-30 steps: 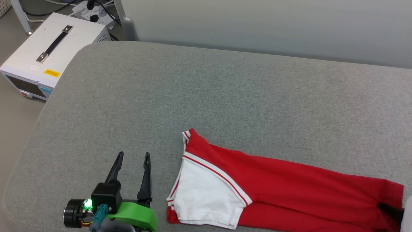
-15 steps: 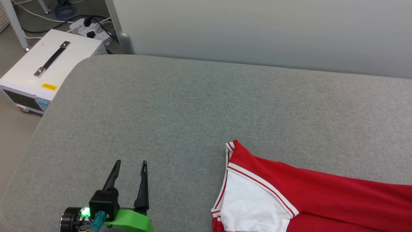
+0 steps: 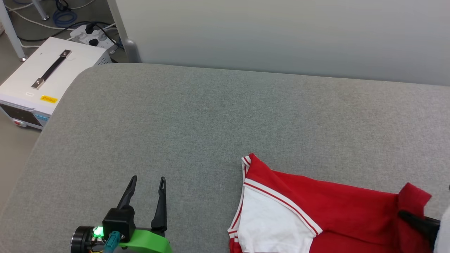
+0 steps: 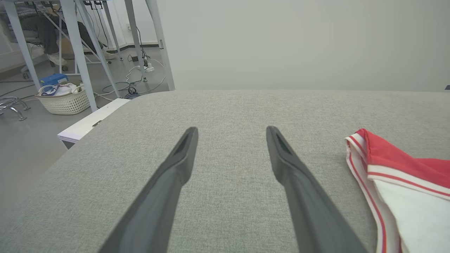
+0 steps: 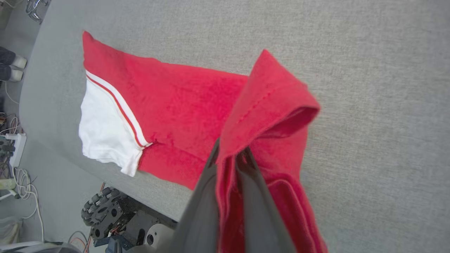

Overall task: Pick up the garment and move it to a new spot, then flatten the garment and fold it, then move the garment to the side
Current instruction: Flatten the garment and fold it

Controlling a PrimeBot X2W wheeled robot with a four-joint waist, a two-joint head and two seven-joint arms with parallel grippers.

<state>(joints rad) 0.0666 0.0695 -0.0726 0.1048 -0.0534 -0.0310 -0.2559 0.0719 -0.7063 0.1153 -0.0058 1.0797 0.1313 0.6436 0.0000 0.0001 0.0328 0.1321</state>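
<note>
Two grippers are showing, left gripper (image 3: 148,178) at seven o'clock, right gripper (image 5: 230,154) at four; one garment (image 3: 334,207); one white box (image 3: 75,61).

Jersey (image 3: 337,207) red, sleeve white, trim striped red-and-white. Padded surface (image 3: 197,112) heathered grey. Left gripper (image 3: 148,178) fingers black, mount bright green, light glowing green. Equipment box (image 3: 21,88) white, black handle, yellow label. Basket (image 4: 65,102) cream lattice.

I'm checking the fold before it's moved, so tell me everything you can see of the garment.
The garment is red, knit-looking cloth with a white short sleeve edged in red-and-white stripes. It lies folded into a long band on the grey cushion, sleeve end flat, while the other end is lifted and bunched, pinched between the fingers of the right gripper.
</note>
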